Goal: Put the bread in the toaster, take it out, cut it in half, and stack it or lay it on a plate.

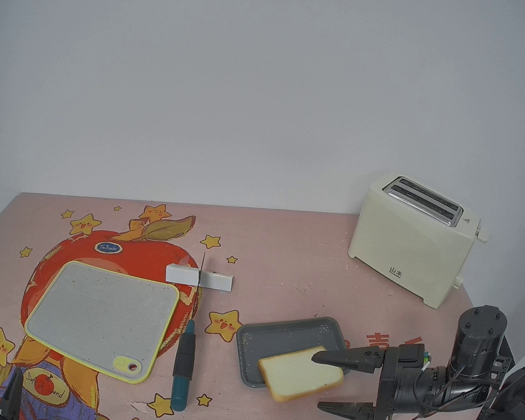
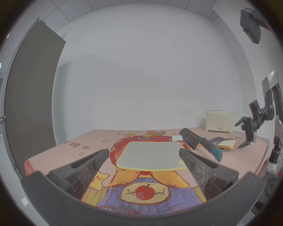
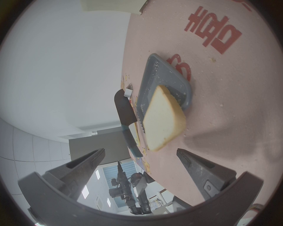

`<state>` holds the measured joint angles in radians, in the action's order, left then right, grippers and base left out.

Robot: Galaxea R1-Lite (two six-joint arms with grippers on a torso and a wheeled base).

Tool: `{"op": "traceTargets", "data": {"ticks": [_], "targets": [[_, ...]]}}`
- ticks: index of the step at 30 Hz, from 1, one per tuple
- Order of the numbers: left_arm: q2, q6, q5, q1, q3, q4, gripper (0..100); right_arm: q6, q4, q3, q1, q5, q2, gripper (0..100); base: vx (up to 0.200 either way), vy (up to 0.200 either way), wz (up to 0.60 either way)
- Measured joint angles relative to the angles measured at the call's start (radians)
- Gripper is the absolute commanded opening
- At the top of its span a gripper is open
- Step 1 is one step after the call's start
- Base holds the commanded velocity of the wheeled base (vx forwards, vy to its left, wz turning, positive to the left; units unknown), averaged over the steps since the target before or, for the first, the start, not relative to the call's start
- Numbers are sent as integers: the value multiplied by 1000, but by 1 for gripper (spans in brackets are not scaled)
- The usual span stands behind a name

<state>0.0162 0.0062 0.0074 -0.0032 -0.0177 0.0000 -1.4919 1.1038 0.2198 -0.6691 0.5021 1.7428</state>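
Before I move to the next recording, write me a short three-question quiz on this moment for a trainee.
1. True or false: the bread is inside the toaster.
2. The right gripper is: A) shut on the bread; B) open, beside the bread; C) shut and empty.
3. Fill in: the knife lies between the cutting board and the ___.
Key: 1 false, it rests partly on the plate; 2 B; 3 plate.
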Motion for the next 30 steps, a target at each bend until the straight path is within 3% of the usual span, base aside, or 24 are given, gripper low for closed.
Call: {"op": "traceTargets", "data": {"ticks": [10,30], "targets": [[0,0,0,0,0,0,100,-10,99,5,11,-1,67,100,0,0,0],[0,0,0,0,0,0,100,-10,101,14,15,-1,99,100,0,0,0]]}}
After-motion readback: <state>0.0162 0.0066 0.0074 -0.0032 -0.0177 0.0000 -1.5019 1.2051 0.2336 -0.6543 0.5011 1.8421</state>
